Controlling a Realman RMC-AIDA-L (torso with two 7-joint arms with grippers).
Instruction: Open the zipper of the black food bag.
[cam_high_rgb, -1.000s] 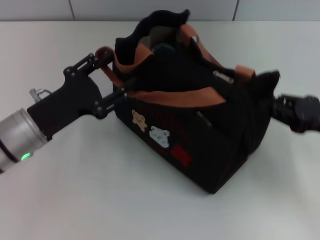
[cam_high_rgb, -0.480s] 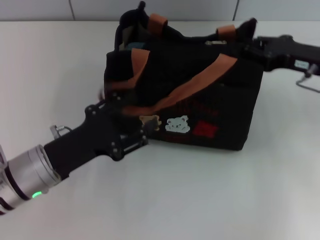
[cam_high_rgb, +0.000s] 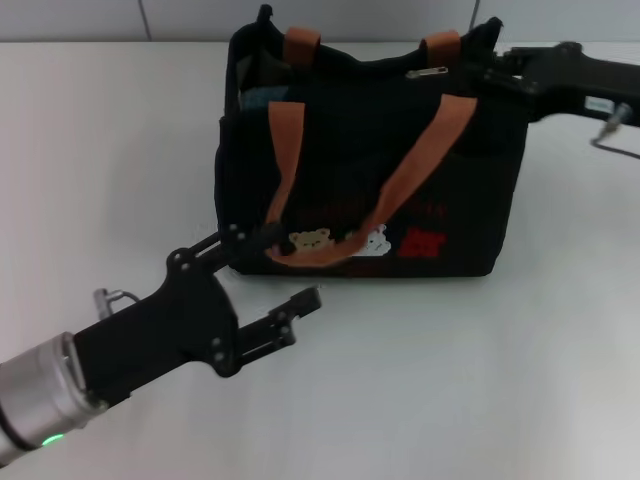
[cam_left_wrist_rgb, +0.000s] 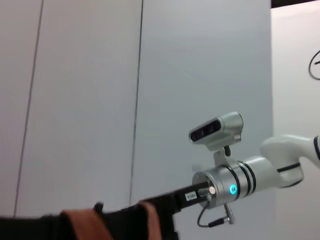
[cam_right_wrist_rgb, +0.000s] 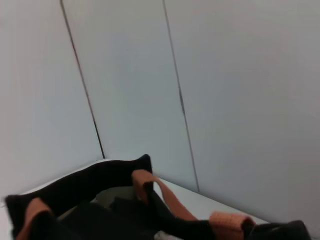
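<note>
The black food bag (cam_high_rgb: 360, 150) stands upright mid-table, with its bear patches and red mark facing me. Its zipper (cam_high_rgb: 428, 72) shows as a small silver pull on the top edge near the right end. The left part of the top gapes. Two orange-brown straps (cam_high_rgb: 400, 180) hang down the front. My right gripper (cam_high_rgb: 497, 68) reaches in from the far right, shut on the bag's raised top right corner. My left gripper (cam_high_rgb: 292, 266) is open just in front of the bag's lower left, its upper finger beside the hanging strap loop. The right wrist view shows the bag's open top (cam_right_wrist_rgb: 115, 180).
The white table (cam_high_rgb: 480, 380) runs wide around the bag, with a pale wall behind it. In the left wrist view the right arm's silver wrist (cam_left_wrist_rgb: 230, 186) and its camera (cam_left_wrist_rgb: 216, 129) stand beyond the bag's top edge (cam_left_wrist_rgb: 125, 222).
The bag has swung round and now stands square with its front towards me. The right gripper moved to the back and a little left with the bag's corner. The left gripper came off the bag and drew back.
</note>
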